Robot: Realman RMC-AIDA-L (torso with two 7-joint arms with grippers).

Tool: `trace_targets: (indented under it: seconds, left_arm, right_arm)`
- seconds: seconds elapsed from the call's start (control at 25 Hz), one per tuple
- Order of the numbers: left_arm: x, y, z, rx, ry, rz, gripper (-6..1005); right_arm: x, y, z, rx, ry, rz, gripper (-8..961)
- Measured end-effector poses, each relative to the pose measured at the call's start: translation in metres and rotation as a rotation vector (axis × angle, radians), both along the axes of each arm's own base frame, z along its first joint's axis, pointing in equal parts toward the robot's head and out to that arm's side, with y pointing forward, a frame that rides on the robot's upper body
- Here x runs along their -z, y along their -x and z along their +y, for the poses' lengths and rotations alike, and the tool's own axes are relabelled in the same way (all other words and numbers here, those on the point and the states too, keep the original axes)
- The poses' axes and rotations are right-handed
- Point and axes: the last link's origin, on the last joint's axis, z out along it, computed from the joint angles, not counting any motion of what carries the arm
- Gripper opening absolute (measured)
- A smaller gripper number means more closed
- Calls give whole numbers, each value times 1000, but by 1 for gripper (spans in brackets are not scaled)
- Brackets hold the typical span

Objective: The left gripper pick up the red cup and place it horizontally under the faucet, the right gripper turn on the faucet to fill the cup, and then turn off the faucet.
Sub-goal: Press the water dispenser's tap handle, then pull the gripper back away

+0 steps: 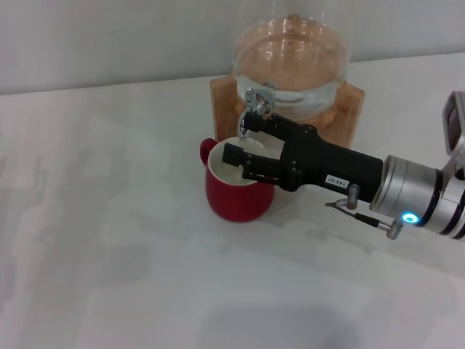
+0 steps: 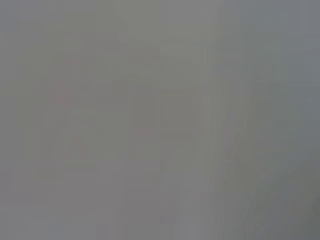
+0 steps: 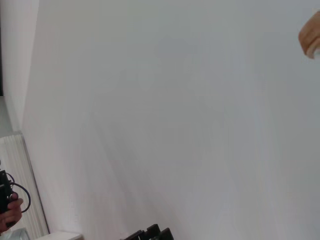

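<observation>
1. I think I am working in a test room or lab, not a real kitchen.
2. The white table [image 1: 109, 240] is big and plain.
3. Just past my right gripper [image 1: 240, 144], a glass water dispenser [image 1: 294, 54] sits on a wooden stand [image 1: 349, 109].
4. Beside the table stands a white radiator [image 3: 20, 185].

On the table [image 1: 109, 240] the dispenser [image 1: 294, 65] stands at the back on its stand [image 1: 349, 109], with the faucet [image 1: 256, 102] at its front. The cup [image 1: 236, 190] sits upright just before and below the faucet, its handle toward my left. My right gripper [image 1: 243, 142] reaches in from the right, over the cup's mouth, with one finger up at the faucet and the other above the cup's inside.
</observation>
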Motion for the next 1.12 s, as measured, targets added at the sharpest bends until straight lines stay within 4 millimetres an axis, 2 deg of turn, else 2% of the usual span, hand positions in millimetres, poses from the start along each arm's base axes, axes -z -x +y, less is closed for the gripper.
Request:
trace_targets:
  seconds: [1.12]
  left_arm:
    - [1, -1, 0, 1, 0, -1, 601]
  right_arm:
    - [-1, -5, -2, 21, -9, 3, 872]
